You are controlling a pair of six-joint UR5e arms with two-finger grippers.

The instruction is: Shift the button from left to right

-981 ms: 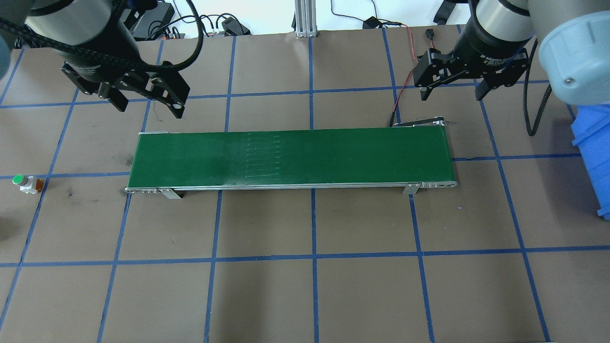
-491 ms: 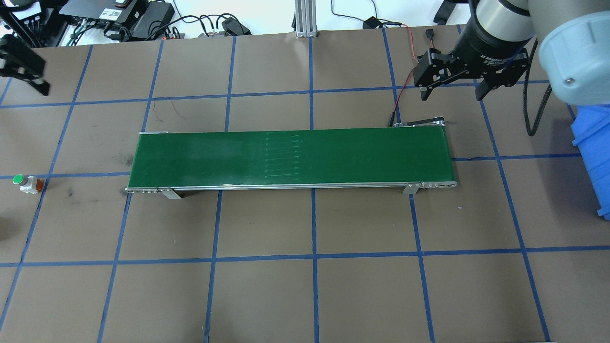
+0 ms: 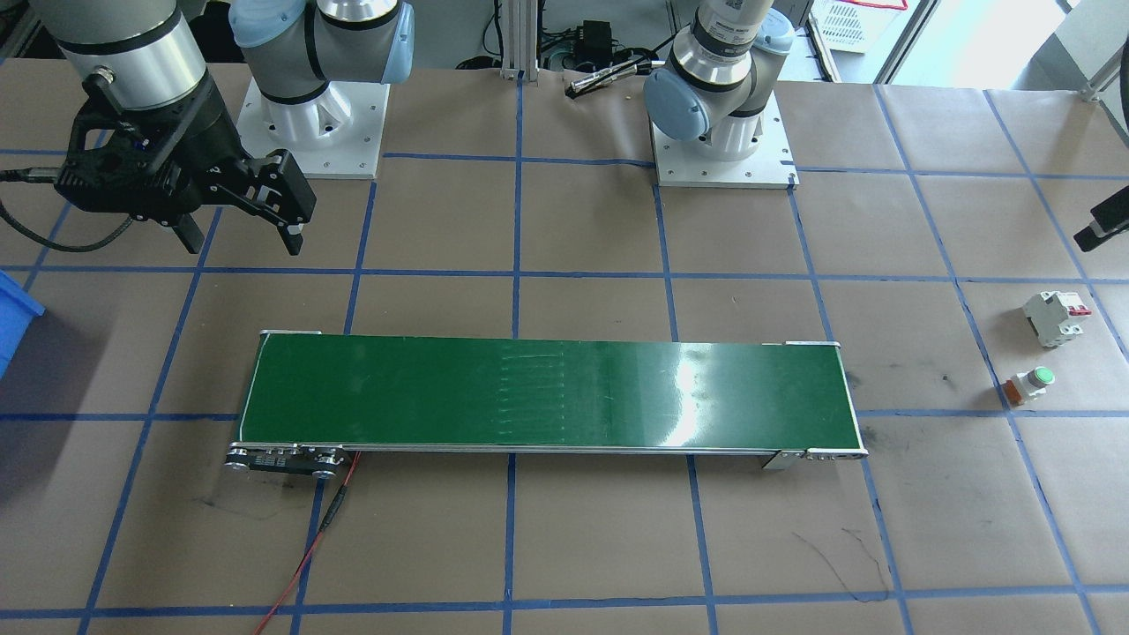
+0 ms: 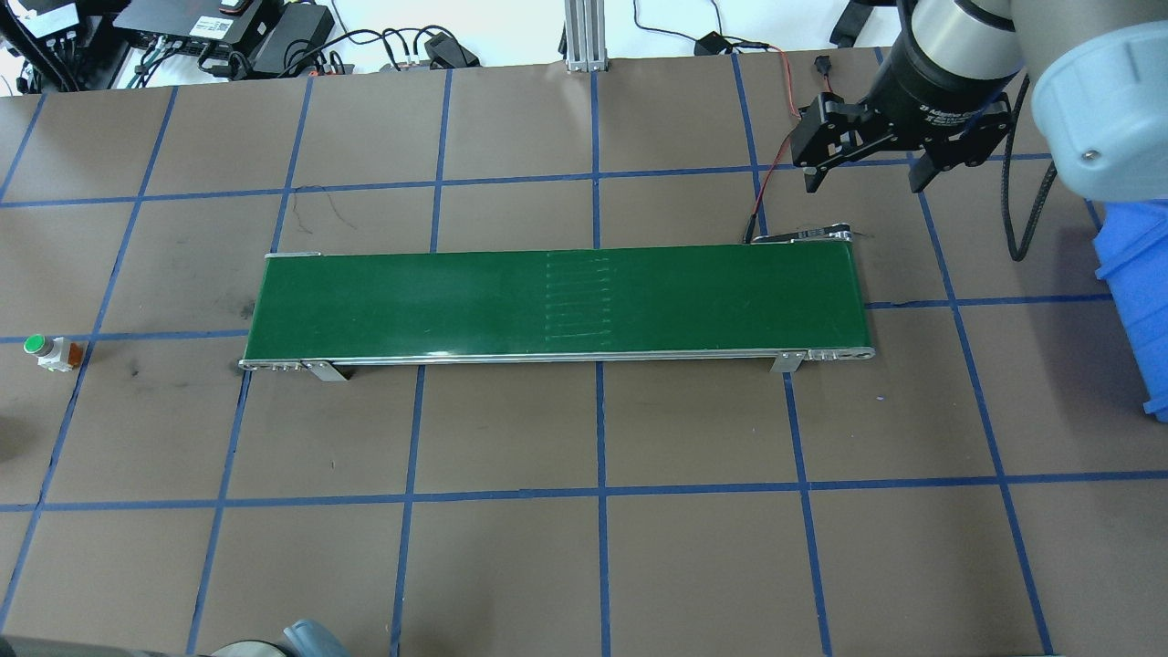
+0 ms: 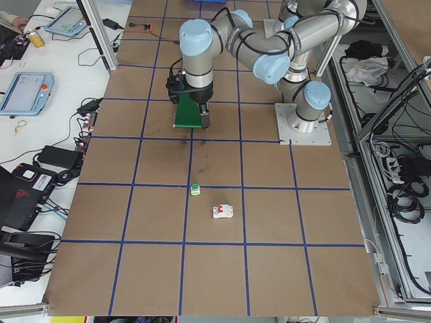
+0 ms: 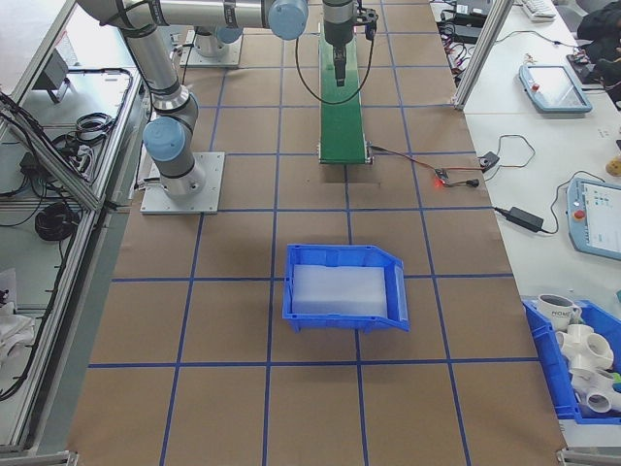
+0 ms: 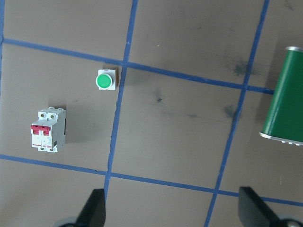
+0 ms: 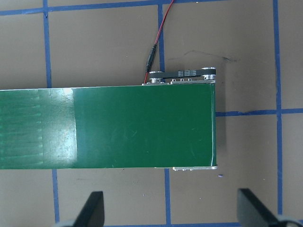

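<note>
The button (image 4: 50, 349), with a green cap, white body and orange base, stands upright on the brown table left of the green conveyor belt (image 4: 557, 301). It also shows in the front view as the button (image 3: 1030, 384). In the left wrist view the button (image 7: 105, 80) lies well ahead of my left gripper (image 7: 173, 213), which hangs open and empty, high above the table. That gripper is outside the overhead view. My right gripper (image 4: 862, 178) hovers open and empty behind the belt's right end.
A white circuit breaker (image 3: 1054, 317) with red levers lies close to the button. A blue bin (image 4: 1141, 301) stands at the table's right end. A red wire (image 4: 776, 155) runs to the belt's motor end. Blue tape lines grid the table.
My left gripper has swung from behind the belt's left end out past the overhead view's left edge. The marks on the belt have drifted right. The right gripper and button have not moved.
</note>
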